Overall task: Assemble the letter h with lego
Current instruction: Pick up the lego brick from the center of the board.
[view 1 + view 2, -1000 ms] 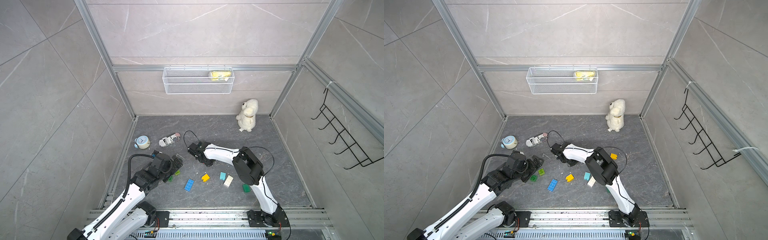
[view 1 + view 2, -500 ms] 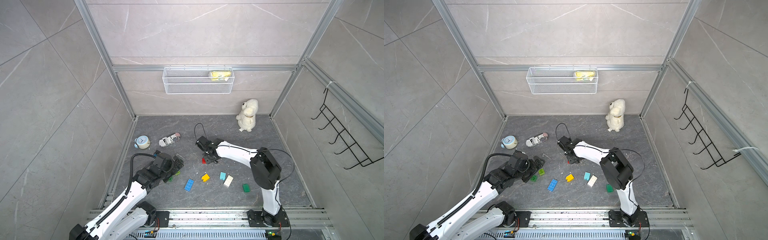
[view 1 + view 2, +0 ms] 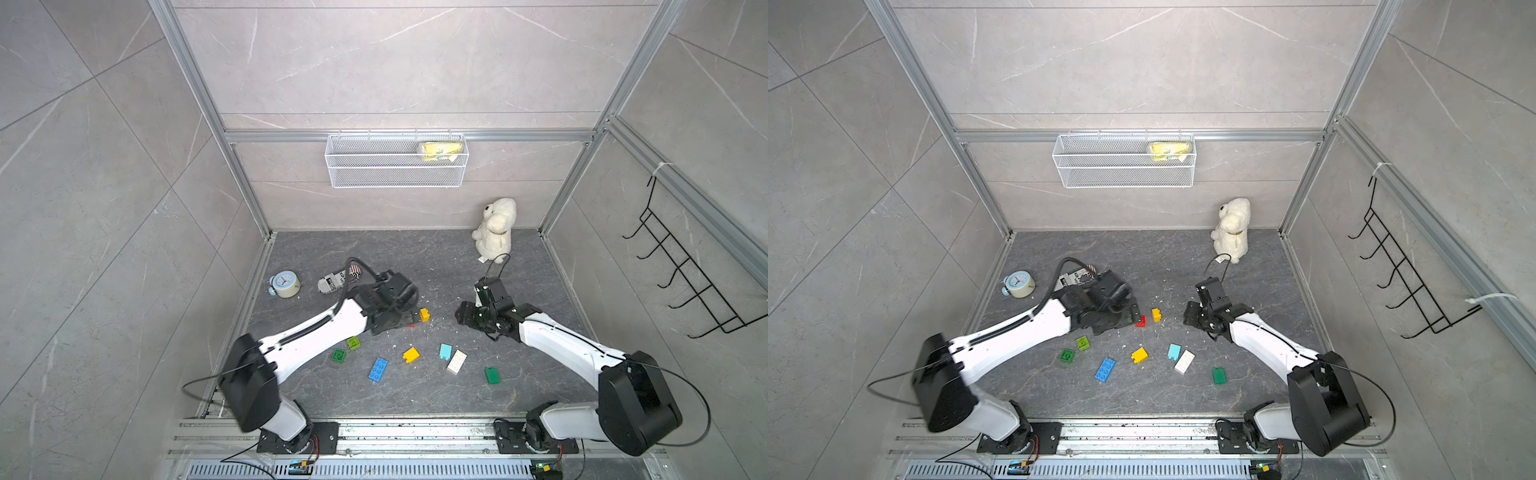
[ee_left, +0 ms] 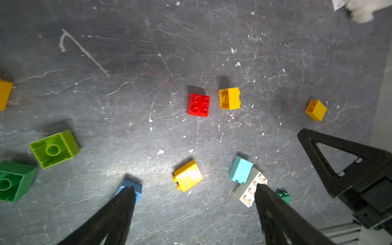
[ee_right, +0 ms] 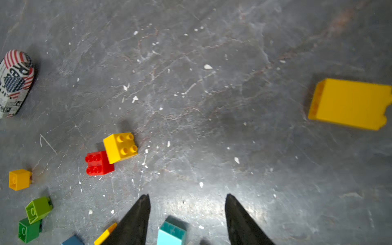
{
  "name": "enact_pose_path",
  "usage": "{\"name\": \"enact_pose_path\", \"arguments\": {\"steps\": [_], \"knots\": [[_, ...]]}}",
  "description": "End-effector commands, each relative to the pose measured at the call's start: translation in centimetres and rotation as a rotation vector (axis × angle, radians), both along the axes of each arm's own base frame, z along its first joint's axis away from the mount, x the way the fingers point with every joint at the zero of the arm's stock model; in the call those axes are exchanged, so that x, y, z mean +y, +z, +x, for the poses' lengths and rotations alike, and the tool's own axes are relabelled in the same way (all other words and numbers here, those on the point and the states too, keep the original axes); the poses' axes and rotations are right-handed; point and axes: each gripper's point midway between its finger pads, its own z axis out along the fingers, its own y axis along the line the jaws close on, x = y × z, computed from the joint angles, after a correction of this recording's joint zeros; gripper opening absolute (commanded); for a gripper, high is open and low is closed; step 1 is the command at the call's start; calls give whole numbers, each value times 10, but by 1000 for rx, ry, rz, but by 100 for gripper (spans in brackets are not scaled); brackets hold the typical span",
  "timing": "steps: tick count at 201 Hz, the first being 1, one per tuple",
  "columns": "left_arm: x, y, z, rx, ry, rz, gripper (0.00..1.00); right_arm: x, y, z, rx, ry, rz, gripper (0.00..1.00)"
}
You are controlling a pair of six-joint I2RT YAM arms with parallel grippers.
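Front of counter (image 3: 415,266): loose lego lies scattered, including blue brick (image 3: 378,369), yellow brick (image 3: 411,355) and white brick (image 3: 456,362); none are joined. Further in, red brick (image 3: 1140,321) and orange brick (image 3: 1156,314) sit just beside each other, unstacked. Within the last second the right end effector (image 5: 187,196) has pulled back from this pair to its own side, jaws apart and empty. The left end effector (image 4: 194,187) has advanced over the pair, jaws wide apart and empty. Judgement: work is passing to the left arm, and the h is barely begun.
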Motion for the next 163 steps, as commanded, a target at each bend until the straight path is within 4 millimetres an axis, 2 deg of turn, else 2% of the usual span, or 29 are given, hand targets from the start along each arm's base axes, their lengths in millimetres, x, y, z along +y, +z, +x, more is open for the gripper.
{"name": "enact_pose_path", "arguments": {"steps": [1, 34, 67, 70, 76, 117, 163], "knots": [[-14, -14, 7, 30, -60, 209, 92, -16, -4, 2, -48, -118, 60, 56], [-52, -34, 36, 81, -37, 298, 89, -28, -13, 0, -61, -190, 84, 52], [-81, -43, 60, 94, 18, 238, 84, -32, -15, 0, -67, -208, 93, 49], [-82, -57, 61, 114, 20, 251, 84, -32, -15, -1, -68, -211, 92, 49], [-86, -63, 63, 132, 29, 238, 83, -33, -15, -1, -70, -215, 96, 48], [-83, -87, 74, 171, 86, 248, 71, -28, -17, -2, -61, -212, 131, 46], [-80, -106, 70, 202, 96, 281, 65, -26, -13, -2, -72, -201, 146, 43]]}}
